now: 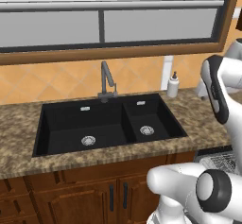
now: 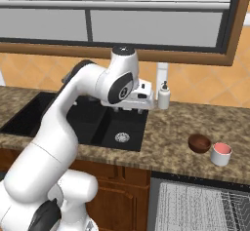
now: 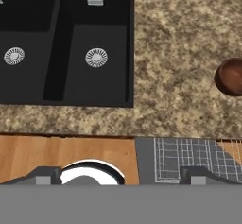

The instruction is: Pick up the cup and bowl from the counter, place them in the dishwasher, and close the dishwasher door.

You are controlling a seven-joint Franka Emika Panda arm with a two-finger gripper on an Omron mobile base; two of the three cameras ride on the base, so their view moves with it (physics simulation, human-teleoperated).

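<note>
The black double sink point(image 2: 97, 120) sits at the left of the counter point(image 2: 176, 127), with one faucet point(image 1: 107, 79) behind it and two drains showing in its two basins. Just right of the faucet stands one soap bottle point(image 2: 163, 96) against the tiled wall. Further right on the counter are the two things to be moved: one brown bowl point(image 2: 199, 143) and, just beside it on its right, one white cup point(image 2: 221, 154) with a pink inside; they stand close together but seem apart. Below them, at the lower right, the dishwasher point(image 2: 195, 205) stands open, its one pale wire rack point(image 2: 215, 208) in view under the counter edge.

The gripper point(image 2: 138, 100) hangs over the counter by the sink's right basin, near the soap bottle and well apart from the bowl and cup. In the hand view its two dark fingertips point(image 3: 47, 176) stand far apart with nothing between them, so the jaws are spread wide and empty.

Judging from this, the task is at its first step: the reach for the first dish, with nothing yet in the rack. The next move calls for carrying the hand rightward over the counter, lining the spread jaws up over a rim of the bowl or the cup, then lowering and closing without knocking its close neighbour.
</note>
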